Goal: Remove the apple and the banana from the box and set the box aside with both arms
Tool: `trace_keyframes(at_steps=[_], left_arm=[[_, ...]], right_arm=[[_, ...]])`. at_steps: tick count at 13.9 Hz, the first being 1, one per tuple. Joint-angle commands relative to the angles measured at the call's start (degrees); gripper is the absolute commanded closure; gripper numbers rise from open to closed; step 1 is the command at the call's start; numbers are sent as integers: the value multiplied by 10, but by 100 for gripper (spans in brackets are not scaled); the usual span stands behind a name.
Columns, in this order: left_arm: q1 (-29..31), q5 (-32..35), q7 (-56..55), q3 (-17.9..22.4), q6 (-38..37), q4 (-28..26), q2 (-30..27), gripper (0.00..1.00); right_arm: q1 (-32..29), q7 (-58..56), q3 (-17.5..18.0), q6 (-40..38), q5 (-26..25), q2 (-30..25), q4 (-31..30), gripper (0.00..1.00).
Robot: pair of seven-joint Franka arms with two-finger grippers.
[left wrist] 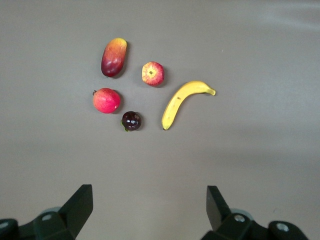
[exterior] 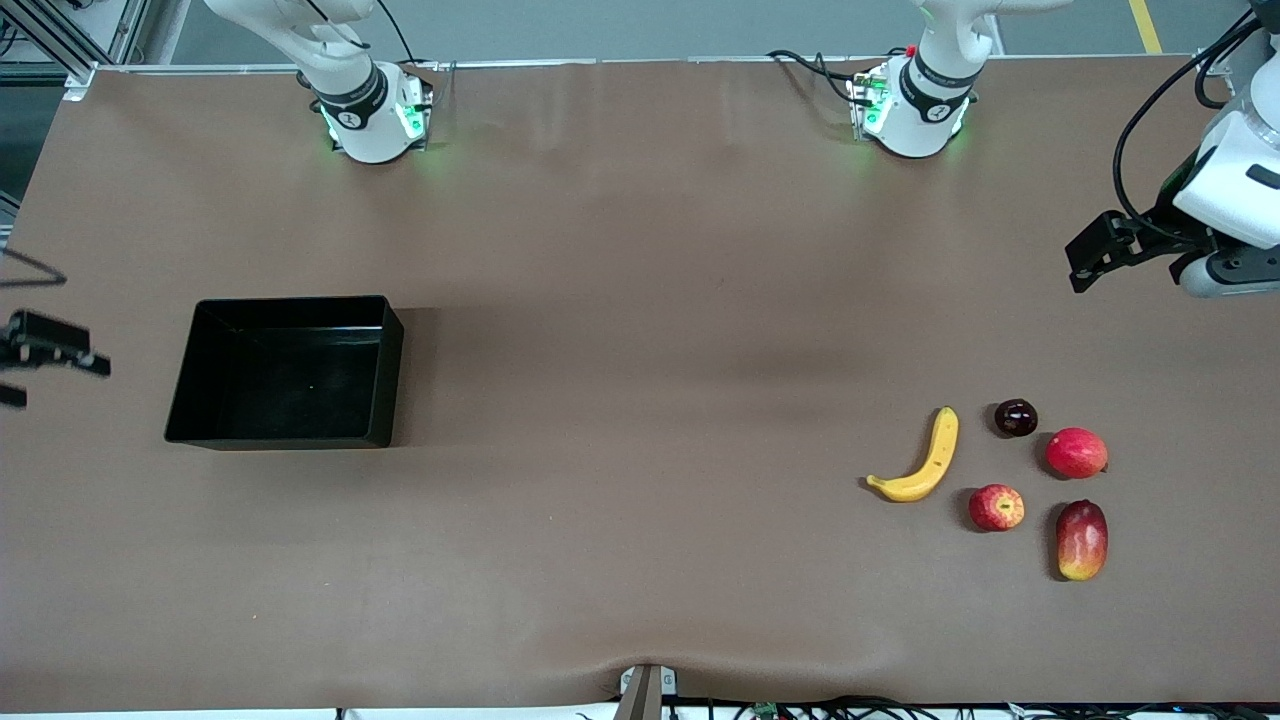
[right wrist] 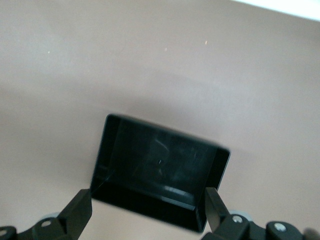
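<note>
You are looking at a brown counter (exterior: 640, 250) with both arm bases standing along its far edge. The black box (exterior: 288, 371) is sitting empty toward the right arm's end. Toward the left arm's end, the banana (exterior: 922, 461) is lying beside the streaked apple (exterior: 996, 507), with a mango (exterior: 1081, 540), a pinkish-red fruit (exterior: 1076, 452) and a small dark fruit (exterior: 1015, 417) close by. Your left gripper (exterior: 1090, 262) is hovering over bare counter near the fruits, jaws spread wide, gripping nothing. Your right gripper (exterior: 40, 355) is hovering at the counter's edge beside the box, jaws likewise apart and empty.
</note>
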Motion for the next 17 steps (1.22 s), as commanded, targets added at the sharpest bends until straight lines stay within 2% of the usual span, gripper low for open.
trace_keyframes(at_steps=[1, 3, 6, 8, 11, 12, 15, 17], left_arm=[[-5, -12, 11, 1, -7, -13, -16, 0], [-4, -12, 10, -5, -4, -35, -29, 0], [1, -50, 11, -4, 4, -60, -46, 0], [1, -52, 13, -4, 4, -57, -46, 0], [0, -51, 13, -4, -2, -59, -47, 0], [0, -51, 13, -4, -2, -59, -46, 0], [0, -45, 35, -4, 0, -63, -46, 0], [0, -45, 41, -4, 1, -63, -46, 0]], right_arm=[[21, 31, -9, -24, -21, -66, -70, 0], [22, 33, -8, -19, -22, -120, -132, 0], [21, 96, -1, -29, -36, -172, -179, 0], [14, 119, 14, -23, -56, -197, -212, 0], [-9, 123, 65, 13, -96, -231, -266, 0], [-14, 123, 71, 20, -96, -246, -282, 0], [-28, 119, 71, 31, -95, -244, -284, 0], [-42, 118, 72, 33, -90, -237, -263, 0]])
